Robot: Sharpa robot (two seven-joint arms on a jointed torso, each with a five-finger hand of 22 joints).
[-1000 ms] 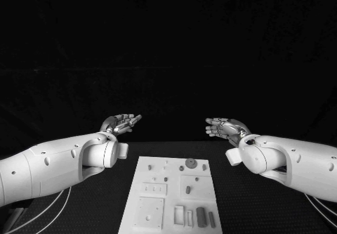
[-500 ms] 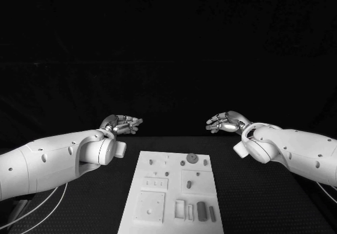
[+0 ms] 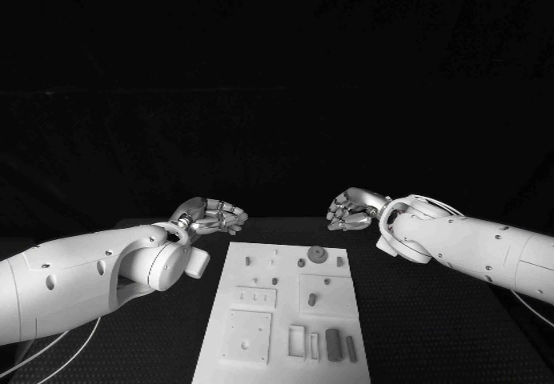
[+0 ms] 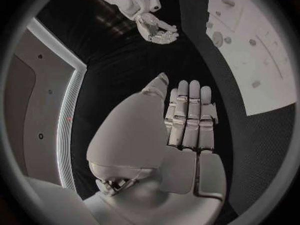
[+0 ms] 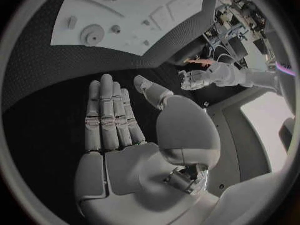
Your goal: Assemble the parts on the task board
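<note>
A dark backdrop stands behind a black bench [image 3: 439, 320], and the white task board [image 3: 283, 308] lies lengthwise in the middle of it, running from the near edge toward the far side. Small grey parts rest on the board: a round disc-shaped part [image 3: 316, 254] near the far end, several little pegs [image 3: 274, 281] scattered below it, and two upright oblong parts [image 3: 334, 345] near the front right corner, beside some pale rectangular slots. The left hand [image 3: 211, 216] hovers above the bench off the board's far left corner, apart from the board and touching nothing; in the left wrist view [image 4: 187, 117] its fingers lie straight and side by side with the thumb alongside, palm bare, holding nothing. The right hand [image 3: 352, 210] hangs off the board's far right corner, likewise clear of the board and of every part; the right wrist view [image 5: 109, 117] shows its fingers stretched out together, thumb set a little apart, nothing in the palm. The disc-shaped part is the piece nearest to the right hand, lying on the board between the hands and a little nearer the robot.
</note>
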